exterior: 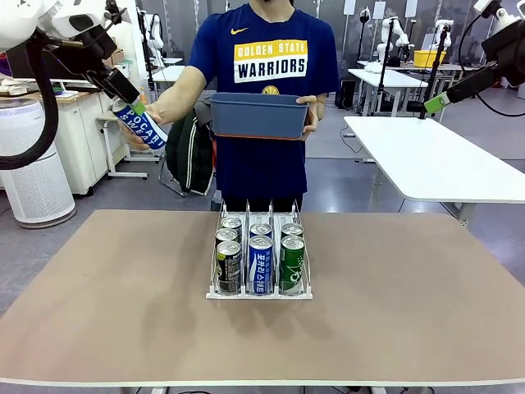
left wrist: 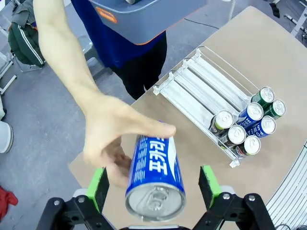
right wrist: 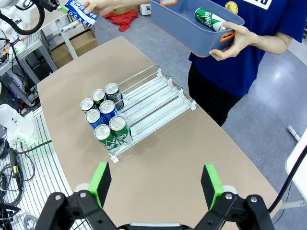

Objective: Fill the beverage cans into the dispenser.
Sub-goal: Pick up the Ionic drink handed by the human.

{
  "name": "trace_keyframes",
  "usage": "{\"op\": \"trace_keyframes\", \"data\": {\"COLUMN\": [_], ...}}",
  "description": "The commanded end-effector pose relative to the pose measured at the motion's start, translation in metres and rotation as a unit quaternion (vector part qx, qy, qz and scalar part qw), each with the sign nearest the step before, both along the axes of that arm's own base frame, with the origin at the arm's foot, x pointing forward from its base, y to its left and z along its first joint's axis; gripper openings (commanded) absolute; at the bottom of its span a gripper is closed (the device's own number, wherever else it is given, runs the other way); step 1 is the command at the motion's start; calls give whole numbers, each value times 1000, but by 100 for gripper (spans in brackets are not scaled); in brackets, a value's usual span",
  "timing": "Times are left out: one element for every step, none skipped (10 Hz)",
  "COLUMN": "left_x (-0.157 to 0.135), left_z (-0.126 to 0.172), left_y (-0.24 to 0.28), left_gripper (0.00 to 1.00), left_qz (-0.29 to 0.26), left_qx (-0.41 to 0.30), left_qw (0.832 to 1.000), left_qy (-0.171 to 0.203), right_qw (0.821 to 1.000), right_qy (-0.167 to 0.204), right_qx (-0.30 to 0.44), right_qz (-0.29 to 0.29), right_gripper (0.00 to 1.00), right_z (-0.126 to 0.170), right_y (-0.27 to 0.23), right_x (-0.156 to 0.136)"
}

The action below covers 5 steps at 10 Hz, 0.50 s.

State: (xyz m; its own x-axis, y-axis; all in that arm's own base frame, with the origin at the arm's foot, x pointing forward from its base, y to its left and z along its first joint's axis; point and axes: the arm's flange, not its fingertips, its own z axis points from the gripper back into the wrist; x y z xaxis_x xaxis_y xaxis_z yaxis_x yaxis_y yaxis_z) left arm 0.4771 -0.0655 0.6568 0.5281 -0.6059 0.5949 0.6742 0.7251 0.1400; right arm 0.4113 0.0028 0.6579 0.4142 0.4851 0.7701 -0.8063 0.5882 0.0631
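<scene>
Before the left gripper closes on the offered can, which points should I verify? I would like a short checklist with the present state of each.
1. Blue-and-white can sits inside the left gripper: ok.
2. Pads touch the can: not ok, gaps on both sides.
3. Person's hand supports the can: ok.
4. Dispenser lanes have free room behind the seven loaded cans: ok.
5. Right gripper open, empty, away from the handover: ok.

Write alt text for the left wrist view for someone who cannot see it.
A person's hand holds a blue drink can inside the open left pincer, not yet gripped. Beyond, on the brown table, the white wire dispenser has seven cans bunched at one end.
</scene>
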Motion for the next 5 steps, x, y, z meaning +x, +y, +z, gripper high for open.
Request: {"op": "trace_keyframes", "data": {"left_x": [11, 10, 9, 7, 5], "left_z": [-4, -6, -7, -8, -10], "left_y": [-2, -1, 1, 2, 3], "left_gripper": [100, 100, 100, 100, 100], "left_qz": [-17, -12, -11, -7, -5], "left_qx": [-3, -6, -6, -4, -1], "left_qw": [1000, 1000, 1000, 1000, 1000], "left_qy": [-7, -2, -2, 1, 1], "right_qw": [1000, 1000, 1000, 1000, 1000], "right_qy": [-4, -4, -4, -4, -4], "right_qx": [10, 10, 10, 10, 10], "right_qz": [16, 16, 16, 16, 16], "right_gripper": [100, 100, 100, 100, 100], "right_z": [-2, -2, -2, -2, -2], "right_y": [0, 0, 0, 0, 0], "right_x": [1, 1, 1, 1, 1]}}
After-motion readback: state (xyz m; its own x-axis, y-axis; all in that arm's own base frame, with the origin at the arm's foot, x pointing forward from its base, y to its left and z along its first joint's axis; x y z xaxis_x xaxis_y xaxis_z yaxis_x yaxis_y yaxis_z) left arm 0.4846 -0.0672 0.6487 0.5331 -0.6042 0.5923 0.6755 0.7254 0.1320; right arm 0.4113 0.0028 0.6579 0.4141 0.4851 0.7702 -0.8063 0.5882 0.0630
